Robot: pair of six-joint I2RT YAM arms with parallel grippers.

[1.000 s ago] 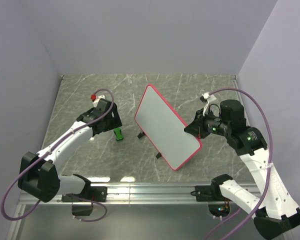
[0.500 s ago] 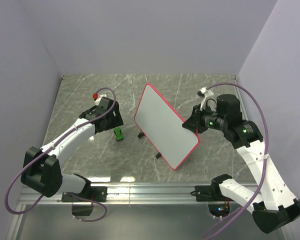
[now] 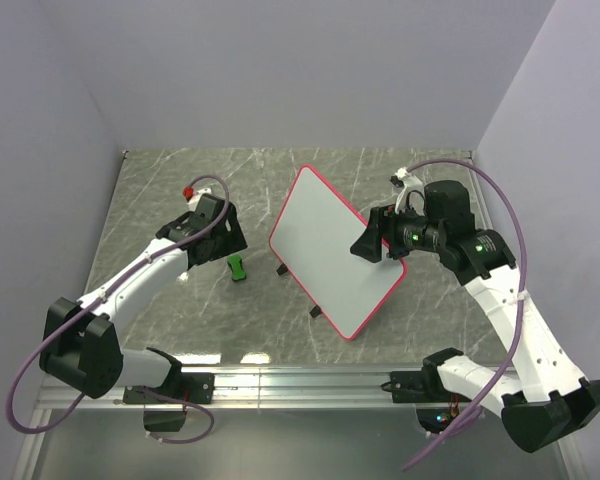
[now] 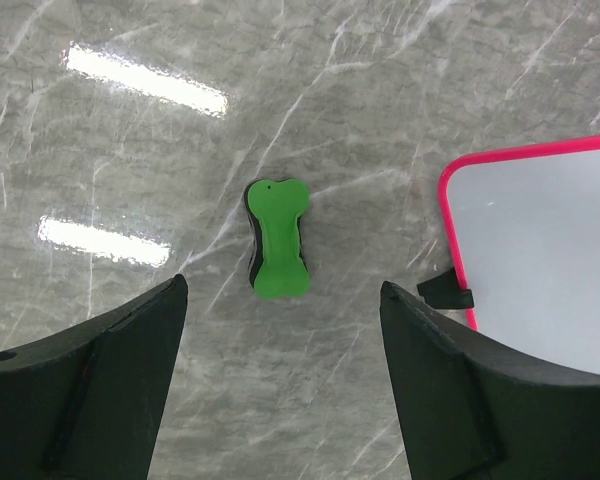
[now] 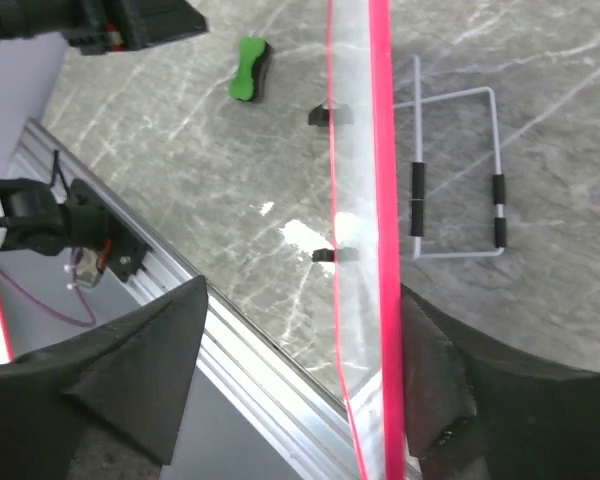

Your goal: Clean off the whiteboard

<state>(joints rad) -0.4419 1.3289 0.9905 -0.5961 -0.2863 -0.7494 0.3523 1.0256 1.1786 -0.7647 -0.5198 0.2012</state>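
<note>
Whiteboard [image 3: 330,255] propped tilted mid-way across the tabletop [image 3: 170,190], its right edge between the right gripper's [image 5: 303,290] parted jaws; left gripper [image 4: 281,290] hovers, jaws wide, above the green eraser [image 4: 278,240].

Centre frame, the whiteboard [image 3: 325,265] is standing tilted on the grey marbled table [image 3: 180,180], its face blank. The right gripper [image 3: 372,246] is reaching over its right edge. Left of centre, the left gripper [image 3: 224,239] is hanging just beside the green eraser [image 3: 237,267].

A green bone-shaped eraser [image 3: 237,267] [image 4: 278,240] is seen lying flat on the grey marbled table [image 3: 160,180], left of its middle. A metal rail [image 3: 300,380] is mounted along the near edge.
</note>
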